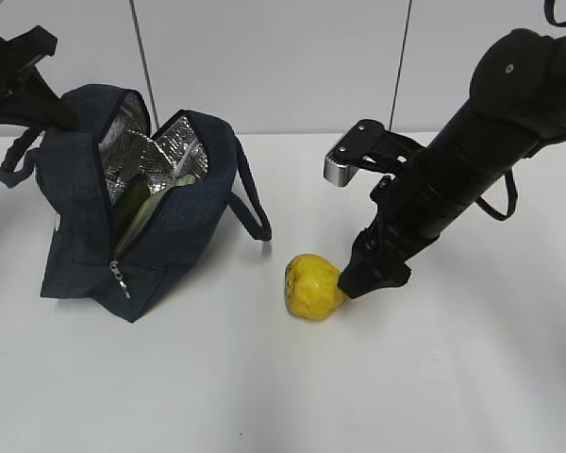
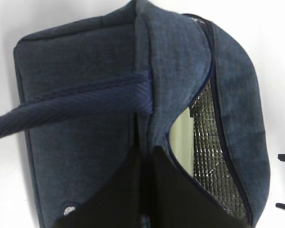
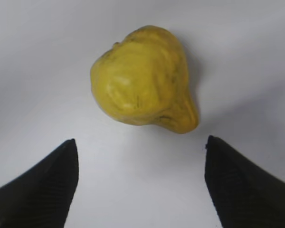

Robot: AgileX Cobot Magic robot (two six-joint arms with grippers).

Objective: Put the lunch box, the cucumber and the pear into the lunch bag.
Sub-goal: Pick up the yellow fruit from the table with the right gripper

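The navy lunch bag (image 1: 80, 217) stands at the left, its zipper open and the silver foil lining (image 1: 160, 151) showing. Inside it lie the dark green cucumber (image 1: 129, 208) and the pale green lid of the lunch box (image 1: 160, 200). My left gripper (image 1: 61, 113) is shut on the bag's upper rim. In the left wrist view its jaws (image 2: 145, 154) pinch the fabric beside a handle (image 2: 85, 102), with the lid (image 2: 181, 137) visible in the opening. The yellow pear (image 1: 313, 286) lies on the table. My right gripper (image 1: 358, 280) is open just to its right. In the right wrist view the pear (image 3: 142, 78) lies just ahead of the open gripper (image 3: 140, 140).
The white table (image 1: 406, 377) meets a white wall at the back, where two thin cables hang. The bag's second handle (image 1: 250, 212) loops out toward the pear. The zipper pull (image 1: 120, 276) hangs at the bag's front. A small dark speck (image 1: 242, 435) lies near the front.
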